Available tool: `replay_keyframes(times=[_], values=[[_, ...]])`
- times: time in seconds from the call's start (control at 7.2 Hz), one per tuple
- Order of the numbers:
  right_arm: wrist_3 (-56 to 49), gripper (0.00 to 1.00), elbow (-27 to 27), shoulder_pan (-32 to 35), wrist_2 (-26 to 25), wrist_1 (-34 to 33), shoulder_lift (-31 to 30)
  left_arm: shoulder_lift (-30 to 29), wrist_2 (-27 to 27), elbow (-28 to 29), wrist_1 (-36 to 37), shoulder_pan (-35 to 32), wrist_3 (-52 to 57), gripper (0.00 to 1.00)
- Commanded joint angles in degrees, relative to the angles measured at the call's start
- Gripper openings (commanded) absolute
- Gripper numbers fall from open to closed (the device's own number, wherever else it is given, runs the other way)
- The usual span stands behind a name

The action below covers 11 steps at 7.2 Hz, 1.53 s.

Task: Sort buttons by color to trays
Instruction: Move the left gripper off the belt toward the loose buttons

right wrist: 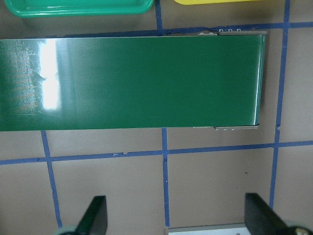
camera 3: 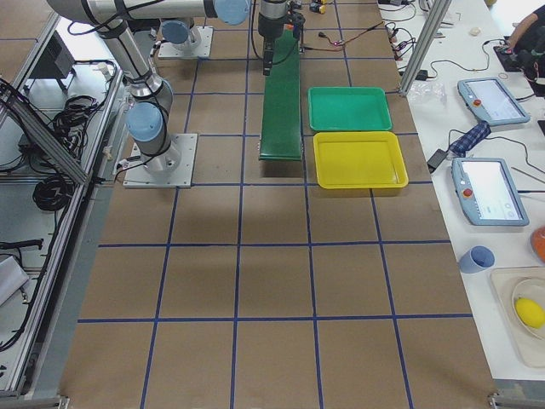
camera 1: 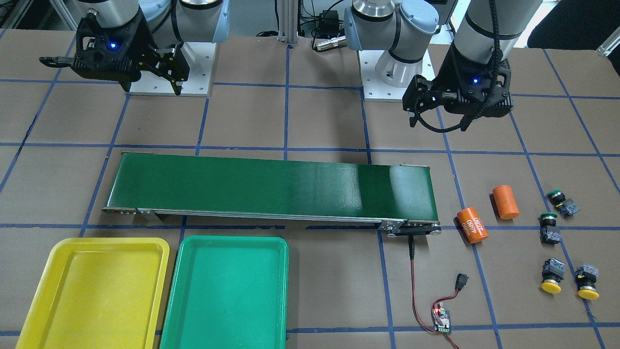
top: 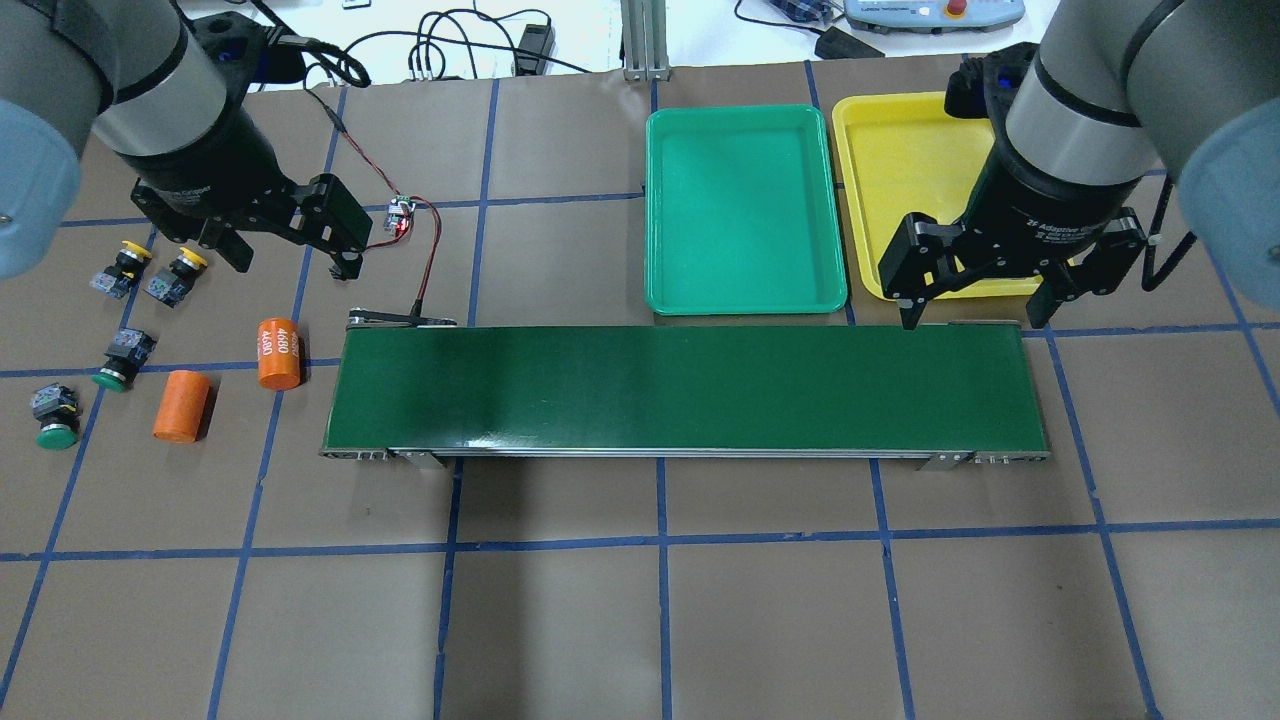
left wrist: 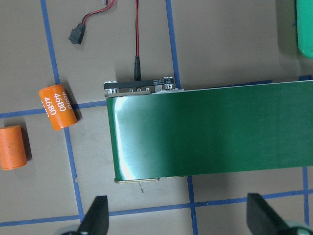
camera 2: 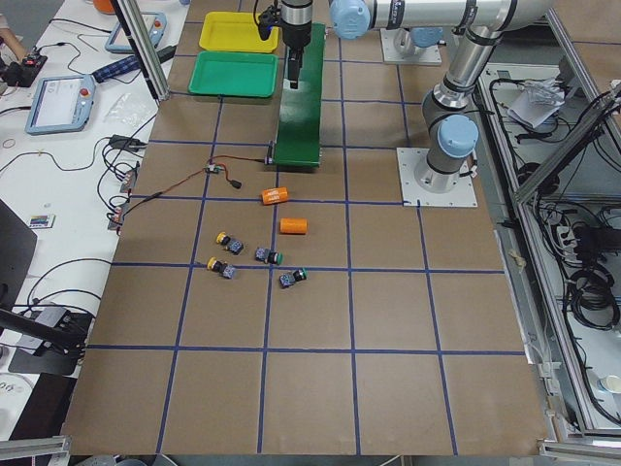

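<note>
Four buttons (top: 120, 362) are lying at nine o'clock of the conveyor belt (top: 680, 385) in the overhead view, seemingly tipped on their sides, though they are showing small. The green tray (top: 745, 300) and yellow tray (top: 900, 150) are waiting at one o'clock with nothing in them. The left gripper (top: 293, 255) and right gripper (top: 972, 310) are both hanging spread, holding nothing. You are likely starting with the nearest yellow-capped button (top: 178, 272). Try coming down squarely over its black body, steering clear of the orange cylinders (top: 280, 352).

Looking like a robotics lab: 2 arms (camera 2: 451, 146) standing bolted to a grid-taped table (camera 2: 388, 388), control tablets (camera 3: 490, 192) lying on a white bench (camera 3: 511, 290) alongside.
</note>
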Motion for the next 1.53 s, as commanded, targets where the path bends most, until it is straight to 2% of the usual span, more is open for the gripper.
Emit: replay_keyframes(times=[0.0,0.69,0.97,1.25,1.39], values=[[0.0,1.0,0.0,0.0,0.0,0.0,0.1,-0.6,0.3,2.0,-0.9,0.1,-2.4,1.0],[-0.7,1.0,-0.1,-0.1,-0.6,-0.2,0.1,-1.7,-0.3,5.4,-1.0,0.6,-2.4,1.0],[-0.7,1.0,-0.1,-0.1,-0.5,-0.3,0.1,0.2,-0.6,6.4,-4.2,-1.1,-2.5,1.0],[-0.7,1.0,-0.1,-0.1,-0.6,-0.2,0.1,-0.5,0.1,4.7,-4.2,-1.0,-2.7,1.0],[-0.7,1.0,-0.1,-0.1,-0.6,-0.1,0.2,-0.5,0.0,3.0,-3.6,1.7,-0.3,1.0]])
